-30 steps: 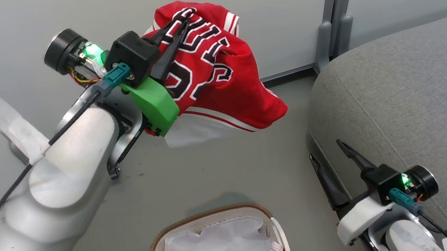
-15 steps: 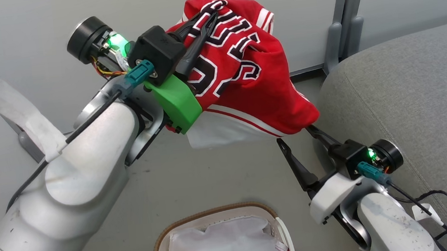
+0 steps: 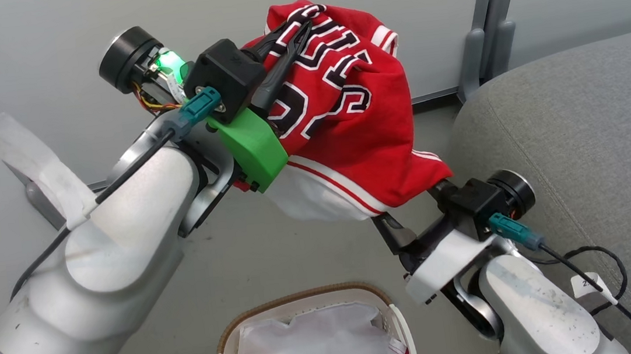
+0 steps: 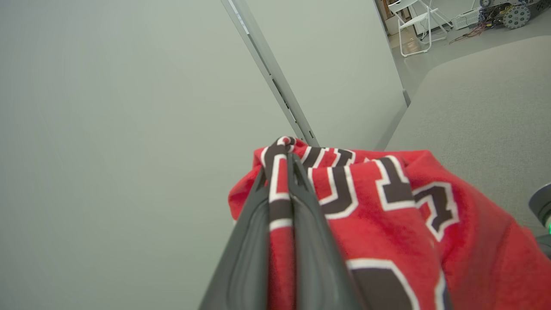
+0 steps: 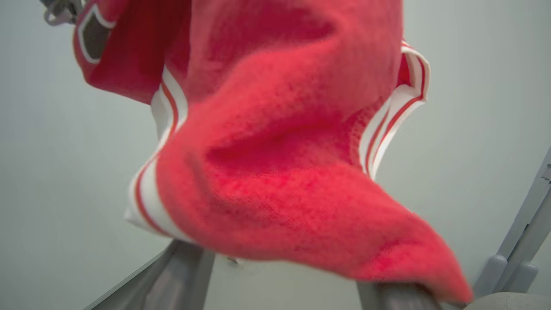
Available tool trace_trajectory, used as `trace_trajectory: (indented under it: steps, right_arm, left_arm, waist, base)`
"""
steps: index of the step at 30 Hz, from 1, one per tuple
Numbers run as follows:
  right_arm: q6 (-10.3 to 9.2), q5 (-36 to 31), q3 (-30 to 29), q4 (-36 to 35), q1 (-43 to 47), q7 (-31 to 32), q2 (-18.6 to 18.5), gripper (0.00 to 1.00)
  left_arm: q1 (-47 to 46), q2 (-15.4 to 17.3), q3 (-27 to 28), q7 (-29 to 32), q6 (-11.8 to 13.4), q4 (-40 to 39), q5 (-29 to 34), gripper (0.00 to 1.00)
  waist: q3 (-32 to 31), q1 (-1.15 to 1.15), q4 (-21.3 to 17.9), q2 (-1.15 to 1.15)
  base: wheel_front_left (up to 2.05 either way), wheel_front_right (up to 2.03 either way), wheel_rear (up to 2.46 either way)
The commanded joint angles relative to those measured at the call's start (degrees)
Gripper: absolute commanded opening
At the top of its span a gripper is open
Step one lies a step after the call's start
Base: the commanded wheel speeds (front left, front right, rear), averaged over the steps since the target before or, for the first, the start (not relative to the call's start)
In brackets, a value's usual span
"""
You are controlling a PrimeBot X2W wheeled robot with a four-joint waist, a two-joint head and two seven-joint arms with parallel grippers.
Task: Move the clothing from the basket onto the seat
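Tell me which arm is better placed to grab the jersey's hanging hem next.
Right. The right pincer is open just under the low hem of the red jersey, beside the seat. The left pincer is shut on its lettered top, holding it up.

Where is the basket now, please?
The basket sits on the floor at the head view's bottom centre, left of the couch, with the jersey beyond it.

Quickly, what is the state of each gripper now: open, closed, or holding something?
Left gripper: closed, holding the red jersey.
Right gripper: open, fingers spread under the jersey's hanging edge, not gripping it.
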Motion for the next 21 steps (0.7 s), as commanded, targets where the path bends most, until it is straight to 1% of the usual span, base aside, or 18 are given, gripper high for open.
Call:
trace_trajectory:
  steps: [1, 3, 4, 5, 6, 7, 8, 9, 19, 21]
  right_arm:
    - [-0.07, 0.64, 0.11, -1.06, -0.62, -0.29, -0.16, 1.0]
    - [-0.06, 1.27, -0.3, -2.46, -0.71, -0.28, -0.19, 1.0]
    - [-0.06, 1.46, -0.42, -3.22, -0.77, -0.28, -0.16, 0.58]
    - [-0.06, 1.5, -0.65, -3.8, -0.75, -0.28, -0.17, 0.47]
    - [-0.06, 1.44, -0.82, -4.17, -0.63, -0.28, -0.18, 0.34]
    - [-0.06, 1.34, -0.95, -4.48, -0.57, -0.28, -0.17, 0.29]
    - [-0.06, 1.16, -1.23, -4.87, -0.5, -0.28, -0.17, 0.09]
    - [-0.06, 1.0, -1.42, -5.07, -0.44, -0.29, -0.18, 0.0]
    - [-0.06, -0.31, -3.45, -7.87, 1.58, -0.28, -0.18, 0.0]
    - [-0.07, -0.48, -3.83, -8.39, 2.12, -0.29, -0.18, 0.0]
  left_arm:
    - [0.92, 0.18, -0.1, -0.02, 0.32, 0.06, -0.36, 0.0]
    - [1.17, 0.29, -0.09, -0.09, 0.49, 0.33, -0.46, 0.0]
    - [1.23, 0.35, -0.02, -0.18, 0.62, 0.48, -0.6, 0.0]
    - [1.36, 0.46, 0.04, -0.26, 0.63, 0.58, -0.74, 0.0]
    - [1.51, 0.57, 0.1, -0.33, 0.72, 0.73, -0.91, 0.0]
    - [1.59, 0.67, 0.16, -0.43, 0.77, 0.85, -0.99, 0.0]
    - [1.68, 0.76, 0.28, -0.42, 0.93, 1.01, -1.13, 0.0]
    - [1.81, 0.85, 0.36, -0.52, 1.03, 1.15, -1.27, 0.0]
    - [3.98, 1.98, 1.23, -1.31, 1.94, 3.81, -3.06, 0.0]
    - [4.78, 1.96, 1.46, -1.16, 2.09, 4.43, -3.85, 0.12]
  waist:
    - [0.05, 0.0, 0.02, 0.0]
    - [0.1, 0.0, 0.05, 0.0]
    - [0.13, 0.0, 0.07, 0.0]
    - [0.17, 0.0, 0.08, 0.0]
    - [0.2, 0.0, 0.11, 0.0]
    - [0.23, 0.0, 0.13, 0.0]
    - [0.26, 0.0, 0.14, 0.0]
    - [0.29, 0.0, 0.16, 0.0]
    - [0.75, 0.0, 0.0, 0.0]
    - [0.87, 0.0, -0.08, 0.0]
  base:
    - [0.0, 0.0, 0.0]
    - [0.0, 0.0, 0.0]
    - [0.0, 0.0, 0.0]
    - [0.0, 0.0, 0.0]
    - [0.0, 0.0, 0.0]
    - [0.0, 0.0, 0.0]
    - [0.0, 0.0, 0.0]
    - [0.0, 0.0, 0.0]
    - [0.0, 0.0, 0.0]
    - [0.0, 0.0, 0.0]
